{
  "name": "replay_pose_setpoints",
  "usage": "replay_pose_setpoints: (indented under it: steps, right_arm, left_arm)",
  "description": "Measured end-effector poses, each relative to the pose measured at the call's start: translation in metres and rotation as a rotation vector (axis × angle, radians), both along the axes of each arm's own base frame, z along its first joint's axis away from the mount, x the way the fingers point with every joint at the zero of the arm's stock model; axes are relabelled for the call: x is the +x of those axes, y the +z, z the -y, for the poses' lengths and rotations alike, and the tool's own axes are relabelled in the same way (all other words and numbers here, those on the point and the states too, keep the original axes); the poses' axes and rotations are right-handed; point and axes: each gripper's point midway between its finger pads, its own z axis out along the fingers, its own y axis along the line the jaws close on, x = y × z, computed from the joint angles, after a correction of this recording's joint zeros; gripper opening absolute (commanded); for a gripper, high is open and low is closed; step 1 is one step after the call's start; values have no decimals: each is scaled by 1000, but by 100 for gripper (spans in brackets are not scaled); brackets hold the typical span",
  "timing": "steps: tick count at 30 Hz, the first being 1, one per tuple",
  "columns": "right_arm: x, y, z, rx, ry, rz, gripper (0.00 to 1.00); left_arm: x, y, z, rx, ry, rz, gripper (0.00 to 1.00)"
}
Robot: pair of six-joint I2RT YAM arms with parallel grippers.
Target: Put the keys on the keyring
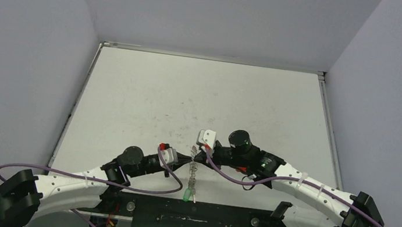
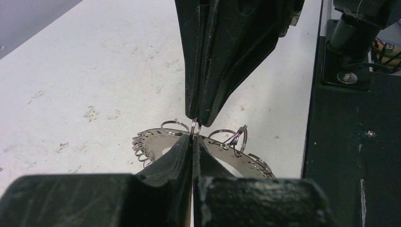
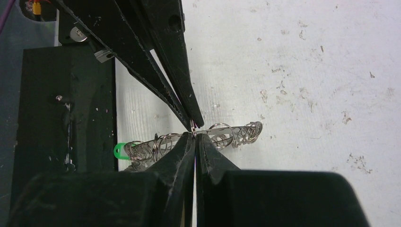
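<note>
Keyring (image 2: 153,136) tight in L gripper (image 2: 193,142), R gripper (image 3: 195,137)

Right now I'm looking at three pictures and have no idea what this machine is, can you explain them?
These are two robot arms, left arm and right arm, bolted at the near edge of the table. The wide picture looks down from above and behind them; the other two come from a camera on each wrist, looking along its own jaws. Left jaws and right jaws are both closed, tip to tip, pinching the same spot on the keyring, a flat metal ring fringed with small wire loops. A green tag shows at its end nearest the arm bases.
</note>
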Motion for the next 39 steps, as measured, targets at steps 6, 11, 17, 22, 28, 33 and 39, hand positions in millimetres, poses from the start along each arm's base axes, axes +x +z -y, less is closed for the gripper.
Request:
replay_pose_setpoints:
  steps: [6, 11, 17, 22, 28, 33, 39]
  right_arm:
    - [-1, 0, 0, 7, -3, -18, 0]
    - [-2, 0, 0, 10, 4, -27, 0]
    - [-5, -6, -2, -1, 18, -46, 0]
    - [-6, -6, -2, 0, 23, -47, 0]
    - [-4, -6, -2, -1, 20, -41, 0]
    - [-2, -5, -2, -2, 20, -38, 0]
    - [-2, -5, -2, -1, 20, -37, 0]
  left_arm:
    - [1, 2, 0, -1, 1, 20, 29]
    - [2, 3, 1, -2, 0, 28, 29]
    - [0, -6, 3, 28, -18, 21, 22]
    - [-1, -7, 4, 32, -29, 24, 14]
    - [-3, -7, 5, 36, -45, 34, 0]
    - [-3, -7, 5, 35, -47, 36, 0]
    - [-3, -6, 5, 34, -47, 36, 13]
